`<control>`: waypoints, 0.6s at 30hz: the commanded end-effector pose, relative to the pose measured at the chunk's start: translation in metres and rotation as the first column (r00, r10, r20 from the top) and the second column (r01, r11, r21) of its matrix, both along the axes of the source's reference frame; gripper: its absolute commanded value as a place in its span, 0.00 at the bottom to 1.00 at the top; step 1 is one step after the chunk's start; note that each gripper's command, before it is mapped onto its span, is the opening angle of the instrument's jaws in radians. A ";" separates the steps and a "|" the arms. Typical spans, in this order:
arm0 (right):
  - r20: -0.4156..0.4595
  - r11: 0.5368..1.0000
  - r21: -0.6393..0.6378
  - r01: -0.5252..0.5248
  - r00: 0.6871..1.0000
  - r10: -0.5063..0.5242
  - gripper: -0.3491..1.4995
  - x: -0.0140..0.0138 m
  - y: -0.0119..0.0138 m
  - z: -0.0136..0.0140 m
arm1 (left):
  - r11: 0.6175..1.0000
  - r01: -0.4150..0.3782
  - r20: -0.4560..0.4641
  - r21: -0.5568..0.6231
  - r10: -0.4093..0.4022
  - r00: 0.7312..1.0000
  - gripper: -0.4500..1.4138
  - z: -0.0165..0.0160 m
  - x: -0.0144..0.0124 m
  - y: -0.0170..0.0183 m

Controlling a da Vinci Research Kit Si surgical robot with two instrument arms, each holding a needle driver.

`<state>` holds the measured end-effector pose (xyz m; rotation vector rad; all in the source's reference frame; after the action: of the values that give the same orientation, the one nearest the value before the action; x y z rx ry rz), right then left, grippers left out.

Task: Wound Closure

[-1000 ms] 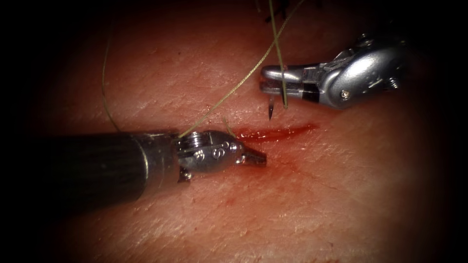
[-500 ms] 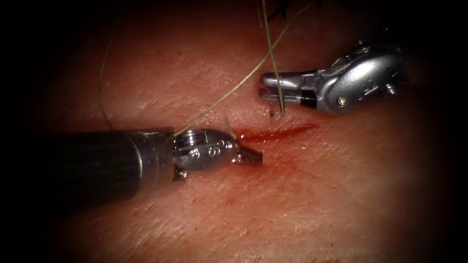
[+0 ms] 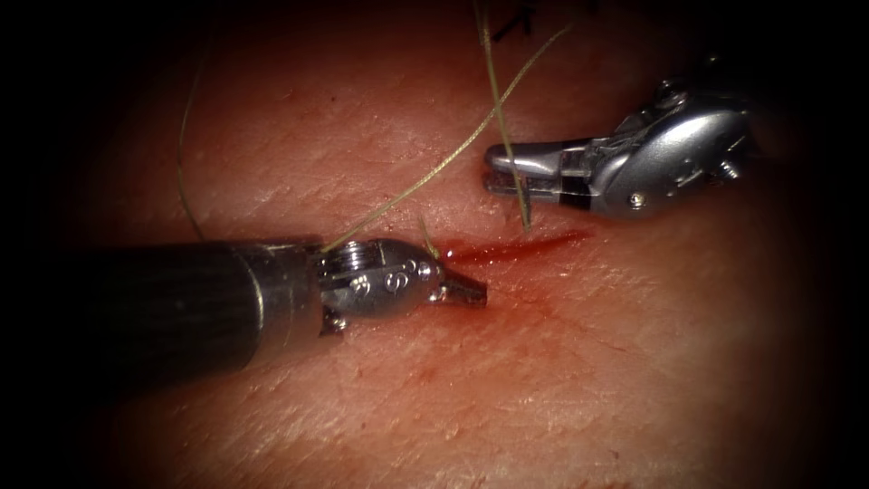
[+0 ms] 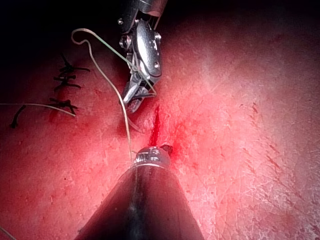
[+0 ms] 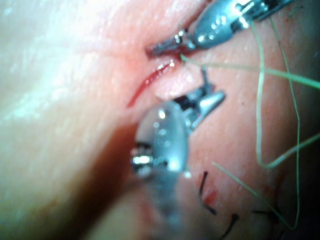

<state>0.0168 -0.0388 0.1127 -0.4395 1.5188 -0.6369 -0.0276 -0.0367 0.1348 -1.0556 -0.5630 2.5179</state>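
The cut is a short red slit in the tissue, wet with red fluid. My right tool hovers just above the cut's middle, jaws shut on the dark needle. The needle hangs down from the jaws and its lower end meets the tissue at the cut's upper edge; I cannot tell its depth. My left tool lies at the cut's left end, jaws shut, tips resting on the tissue below the slit. Pale thread runs from beside the left tool's wrist up across the right jaws.
A short thread stub stands out of the tissue at the cut's left end. Black knotted stitches close an older wound beyond the right tool. Loose thread loops lie over the tissue there.
The right tool sank toward the cut and rolled a little. The needle point that hung free under its jaws has gone down to the tissue. The left tool slid slightly left.
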 end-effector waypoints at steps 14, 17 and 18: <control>-0.041 0.999 -0.040 -0.020 0.999 0.019 0.00 0.0012 -0.0028 0.0009 | 1.000 0.000 0.002 0.003 0.000 1.000 0.05 0.0004 -0.0002 0.0006; -0.043 0.999 -0.045 -0.015 0.999 0.013 0.00 0.0013 -0.0039 0.0016 | 1.000 0.003 0.001 0.007 -0.003 1.000 0.05 0.0005 -0.0002 0.0007; -0.041 0.999 -0.036 -0.014 0.999 0.013 0.00 0.0013 -0.0043 0.0017 | 1.000 0.003 0.001 0.007 -0.003 1.000 0.05 0.0005 -0.0002 0.0007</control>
<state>0.0174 -0.0433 0.1140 -0.4953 1.5406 -0.6524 -0.0272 -0.0361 0.1347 -1.0538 -0.5702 2.5112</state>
